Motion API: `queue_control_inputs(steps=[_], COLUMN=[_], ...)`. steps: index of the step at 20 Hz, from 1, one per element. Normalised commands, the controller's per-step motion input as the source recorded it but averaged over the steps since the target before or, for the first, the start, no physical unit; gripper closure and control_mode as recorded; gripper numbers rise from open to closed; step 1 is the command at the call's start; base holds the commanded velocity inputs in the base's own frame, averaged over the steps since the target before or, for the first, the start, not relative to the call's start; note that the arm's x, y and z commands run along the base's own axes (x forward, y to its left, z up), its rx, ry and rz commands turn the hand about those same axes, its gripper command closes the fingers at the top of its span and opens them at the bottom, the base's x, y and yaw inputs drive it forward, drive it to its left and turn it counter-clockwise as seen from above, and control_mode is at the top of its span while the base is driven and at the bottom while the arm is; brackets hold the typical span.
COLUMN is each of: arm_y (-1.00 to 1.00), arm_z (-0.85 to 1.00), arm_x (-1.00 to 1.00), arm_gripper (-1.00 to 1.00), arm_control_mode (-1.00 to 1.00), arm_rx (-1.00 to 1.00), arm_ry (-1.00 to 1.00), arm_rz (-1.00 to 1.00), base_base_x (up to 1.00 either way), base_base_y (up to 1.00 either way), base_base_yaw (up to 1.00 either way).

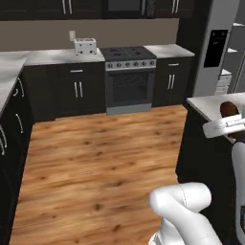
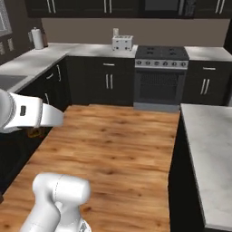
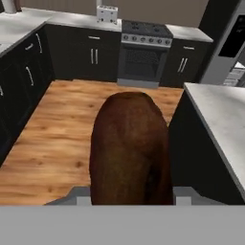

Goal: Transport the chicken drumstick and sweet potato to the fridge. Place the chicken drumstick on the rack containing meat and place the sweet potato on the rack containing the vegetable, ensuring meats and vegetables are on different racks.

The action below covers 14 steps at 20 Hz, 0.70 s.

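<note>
Here, in the left base view, we see a wood-plank floor running back to a stove at 12 o'clock, with a white toaster on the grey counter at 11 o'clock. The fridge stands at 2 o'clock, one door swung wide on white shelves. At 3 o'clock the sweet potato pokes up above the arm, over the edge of a pale island top.

In the right base view, we find the same floor, the stove at 1 o'clock, a paper towel roll at 10 o'clock and the marbled island top along 4 o'clock.

In the hand view, the sweet potato fills the centre, rising from 6 o'clock right against the camera. We can make out the gripper's fingers on either side of it, so we can tell the jaws are closed on it.
</note>
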Motion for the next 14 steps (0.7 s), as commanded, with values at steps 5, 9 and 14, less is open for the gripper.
queue_control_inputs(steps=[5,9,14], arm_y=[0.0,0.0,0.0], arm_z=[0.0,0.0,0.0], arm_x=[0.0,0.0,0.0], arm_gripper=[1.0,1.0,1.0], arm_control_mode=[1.0,1.0,1.0], arm_rx=[0.0,0.0,0.0], arm_ry=[0.0,0.0,0.0], arm_rz=[0.0,0.0,0.0], base_base_x=[1.0,1.0,1.0], base_base_y=[0.76,0.09,0.0], base_base_yaw=[-0.16,-0.08,-0.06])
